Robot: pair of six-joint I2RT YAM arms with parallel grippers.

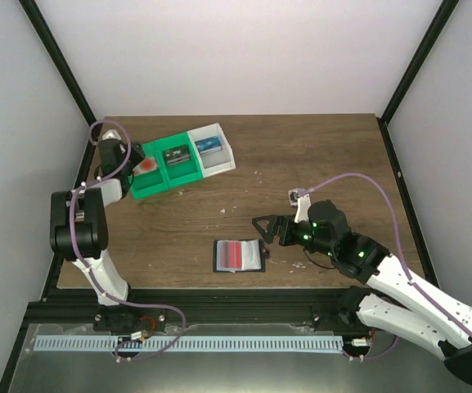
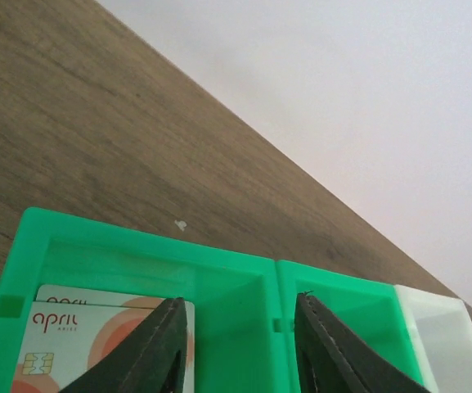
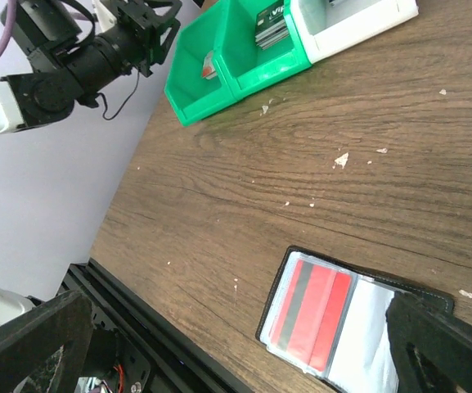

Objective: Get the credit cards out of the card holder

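The black card holder (image 1: 254, 258) lies open on the table near the front edge, with a red credit card (image 1: 234, 255) in its left clear pocket. In the right wrist view the holder (image 3: 375, 327) and the red card (image 3: 313, 315) lie between my wide-open fingers. My right gripper (image 1: 260, 229) is open and empty just right of the holder (image 3: 237, 304). A pale pinkish-white card (image 1: 146, 166) lies in the tray's left compartment (image 2: 80, 340). My left gripper (image 1: 135, 160) is open and empty just above it (image 2: 240, 300).
The green-and-white three-compartment tray (image 1: 166, 187) stands at the back left, with a black item (image 1: 176, 155) in the middle and a blue item (image 1: 209, 146) in the white end. It also shows in both wrist views (image 2: 219, 254) (image 3: 244, 78). Small crumbs dot the wood.
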